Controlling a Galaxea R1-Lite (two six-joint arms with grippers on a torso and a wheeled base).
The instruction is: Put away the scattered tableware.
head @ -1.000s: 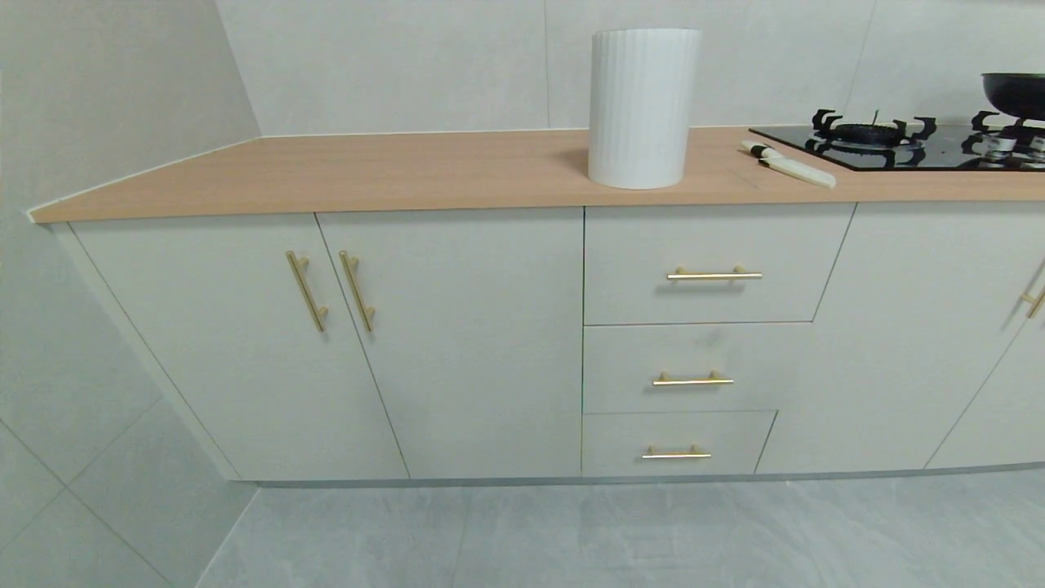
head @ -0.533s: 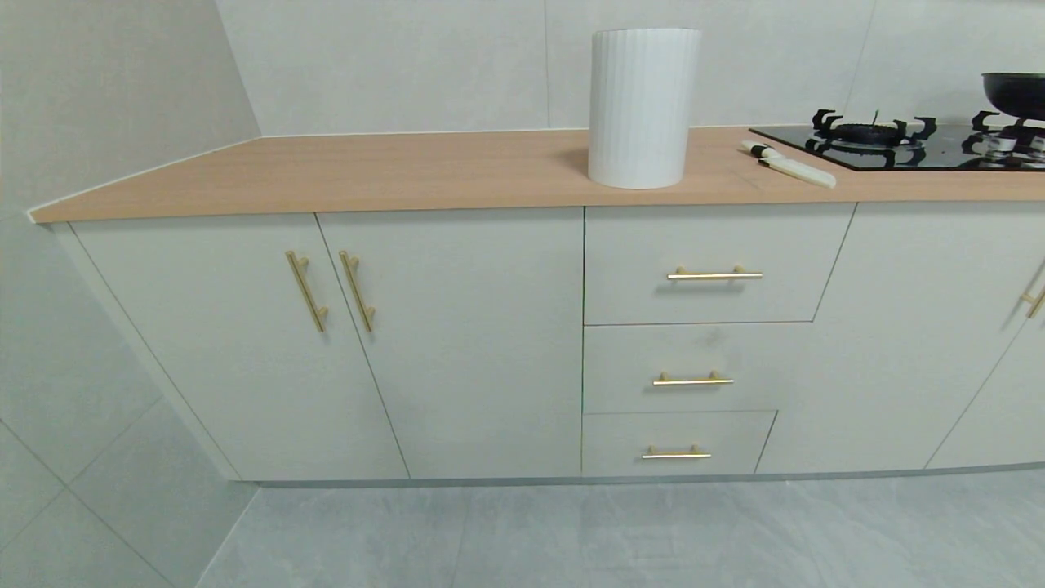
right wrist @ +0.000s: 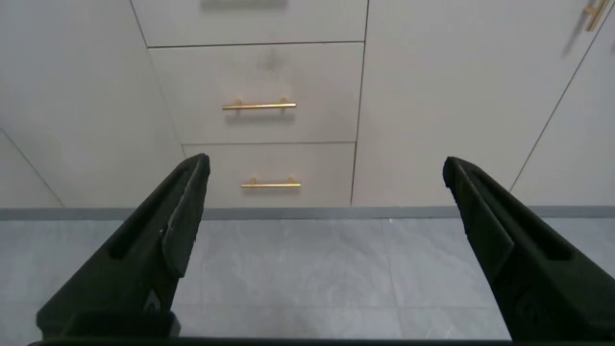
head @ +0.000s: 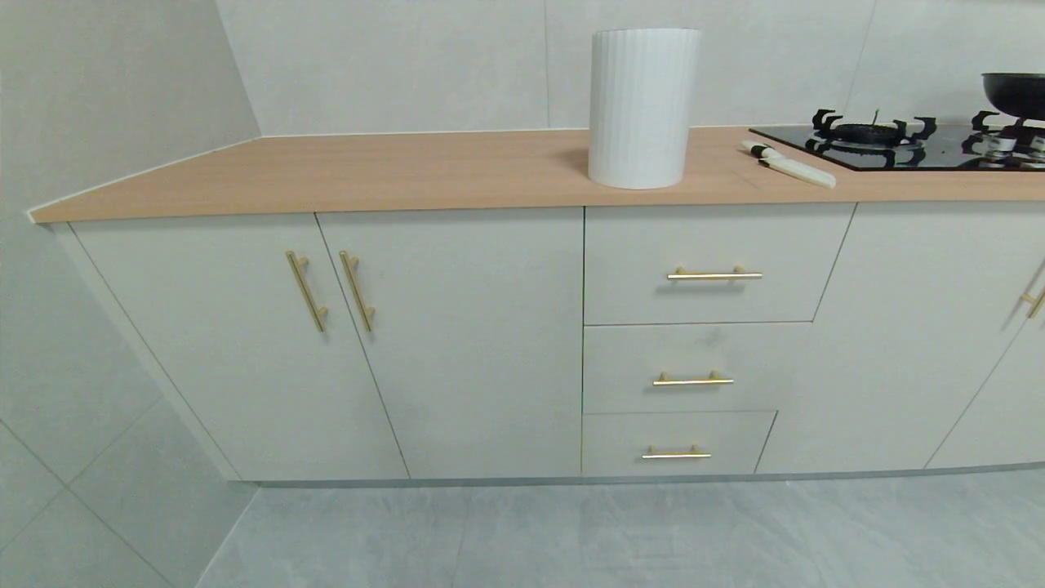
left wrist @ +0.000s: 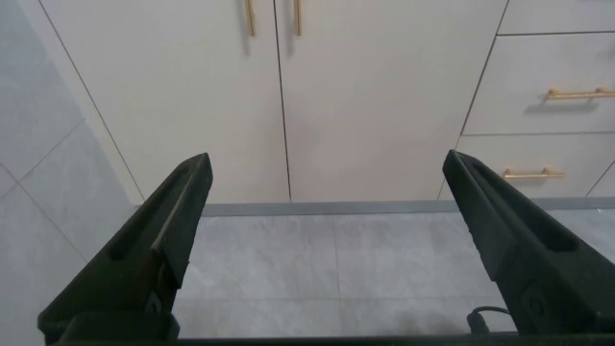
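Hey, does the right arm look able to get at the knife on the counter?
Probably not straight away. The right gripper, open, sits low facing the lower drawers, and the knife lies up on the counter beside the stove. Nothing covers the knife, so raising the arm should free the way.

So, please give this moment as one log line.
left hand open | right hand open | knife on counter by stove | drawers shut

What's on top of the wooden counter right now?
A tall white ribbed container stands on the counter; right of it lies a knife, then a black stove carrying a dark pan. The container's inside is hidden from this angle.
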